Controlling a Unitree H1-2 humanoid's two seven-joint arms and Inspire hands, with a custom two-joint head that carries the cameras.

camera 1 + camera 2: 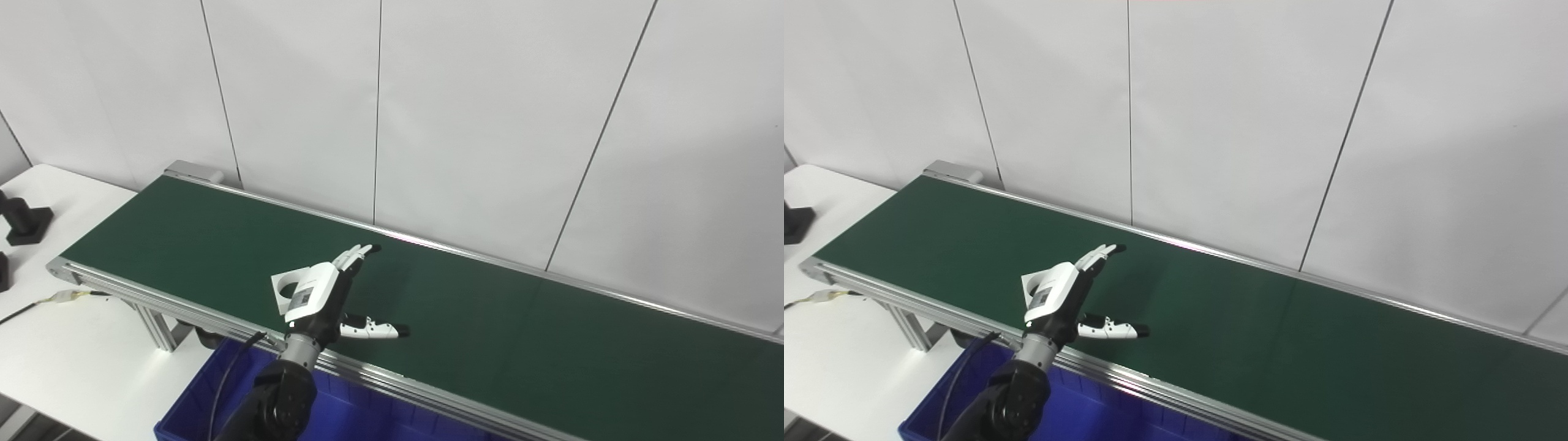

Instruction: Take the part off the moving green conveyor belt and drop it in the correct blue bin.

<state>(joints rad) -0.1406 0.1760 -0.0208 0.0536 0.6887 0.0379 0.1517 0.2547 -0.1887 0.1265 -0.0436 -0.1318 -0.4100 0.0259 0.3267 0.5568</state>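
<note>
Currently I see only one hand, the left hand (327, 291), reaching in from the near left over the near edge of the green conveyor belt (490, 318). Its fingers (354, 254) are stretched toward the far side and the thumb (376, 331) sticks out to the right, so the hand is spread apart and grips nothing. The part (286, 288), a white flat square piece with a round hole, lies on the belt just left of the hand; the back of the hand partly hides it, and I cannot tell whether they touch. A blue bin (196, 404) sits below the near rail of the conveyor, under the forearm. To the far left, a white table (79, 343) carries a black block (27, 220) and a cable (55, 299). White wall panels (478, 122) stand behind the belt.
</note>
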